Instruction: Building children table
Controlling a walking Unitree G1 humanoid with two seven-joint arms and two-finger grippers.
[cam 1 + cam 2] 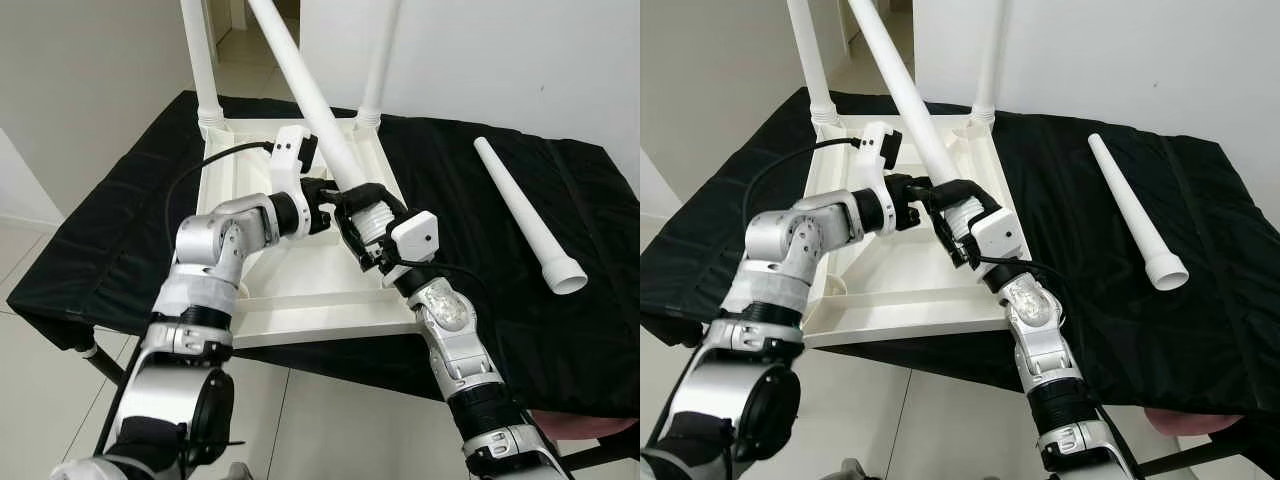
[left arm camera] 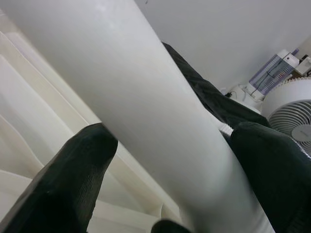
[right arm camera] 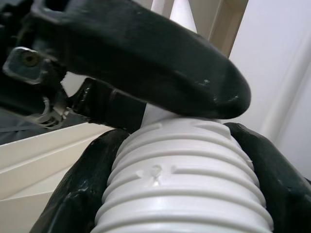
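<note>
Upturned tabletop (image 1: 300,290) on black-draped bench (image 1: 480,200) w/ two legs (image 1: 200,60) fitted; third leg (image 1: 310,95) is held tilted above it — its ribbed end is pinched by right gripper (image 1: 365,215), its shaft by left gripper (image 1: 325,195). Cross-threading is risked if it is driven in aslant; a fourth leg (image 1: 525,215) is left lying well apart on the cloth.

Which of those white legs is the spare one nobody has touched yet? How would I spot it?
Find the black-draped table with the upturned white tabletop on it. To that tabletop's right, one white leg lies flat on the cloth. Unlike the others, it is neither standing in a corner nor held by fingers.
</note>
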